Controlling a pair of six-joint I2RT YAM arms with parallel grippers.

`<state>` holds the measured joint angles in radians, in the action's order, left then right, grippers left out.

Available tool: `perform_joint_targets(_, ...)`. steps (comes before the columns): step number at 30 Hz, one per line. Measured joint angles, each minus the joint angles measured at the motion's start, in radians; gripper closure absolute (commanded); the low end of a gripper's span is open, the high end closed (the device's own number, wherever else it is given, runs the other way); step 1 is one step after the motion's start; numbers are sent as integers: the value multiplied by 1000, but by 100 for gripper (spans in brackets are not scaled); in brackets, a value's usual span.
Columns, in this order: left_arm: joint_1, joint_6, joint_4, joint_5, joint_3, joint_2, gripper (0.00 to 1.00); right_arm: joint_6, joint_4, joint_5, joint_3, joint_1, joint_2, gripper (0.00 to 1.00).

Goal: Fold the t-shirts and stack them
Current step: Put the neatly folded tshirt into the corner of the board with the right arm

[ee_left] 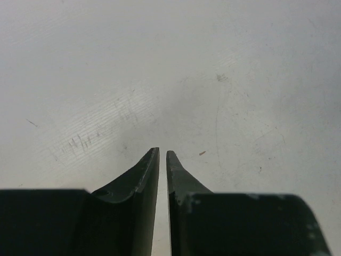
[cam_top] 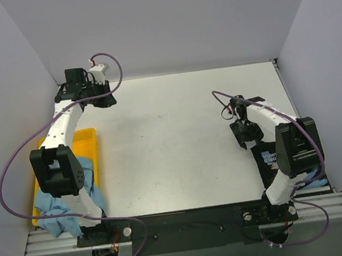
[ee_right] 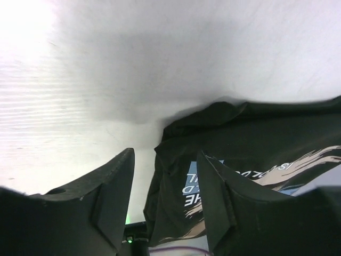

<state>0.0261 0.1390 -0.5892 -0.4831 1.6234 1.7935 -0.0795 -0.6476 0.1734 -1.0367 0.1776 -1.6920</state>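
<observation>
**Listener:** Where are your hands?

**Me:** My left hand [ee_left: 162,153] is pinched to a thin slit and grips nothing, past the far end of the yellow tray [cam_top: 88,137]. My right hand [ee_right: 165,162] is about half open and empty.

**Listener:** And the shirts?

**Me:** The light blue t-shirt [cam_top: 55,212] lies bunched in the tray's near end. The black t-shirt [ee_right: 256,125], printed, lies crumpled across the bench [cam_top: 172,140] from the tray, just beside my right hand.

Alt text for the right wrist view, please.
The right gripper is open just above a white table, with a crumpled black tee bearing a printed graphic lying at the right. The tee's edge shows in the gap between the fingers.
</observation>
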Motion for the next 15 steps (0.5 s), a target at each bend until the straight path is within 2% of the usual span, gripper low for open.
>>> perform_joint_targets(3, 0, 10, -16, 1, 0, 0, 70, 6, 4, -40, -56, 1, 41, 47)
perform_joint_targets(4, 0, 15, -23, 2, 0, 0, 65, 10, 8, -60, -79, 1, 68, 46)
perform_joint_targets(5, 0, 25, -40, 4, 1, 0, 62, 12, 20, -78, -100, 2, 101, 37)
perform_joint_targets(6, 0, 31, -48, 4, 1, 0, 53, 16, 38, -103, -120, 2, 137, 37)
perform_joint_targets(7, 2, 39, -61, 5, 1, -2, 50, 26, 64, -129, -135, 2, 178, 27)
perform_joint_targets(8, 3, 51, -77, 8, 0, -5, 45, 32, 102, -153, -141, 2, 224, 24)
perform_joint_targets(9, 5, 63, -84, 9, -4, -13, 43, 41, 144, -180, -139, 2, 273, 23)
perform_joint_targets(10, 9, 71, -83, 13, -20, -29, 37, 48, 192, -206, -131, 1, 323, 23)
perform_joint_targets(11, 13, 80, -83, 19, -47, -56, 36, 54, 238, -227, -116, 0, 368, 20)
perform_joint_targets(15, 32, 94, -50, 62, -213, -216, 31, 103, 464, -304, 35, -13, 586, 19)
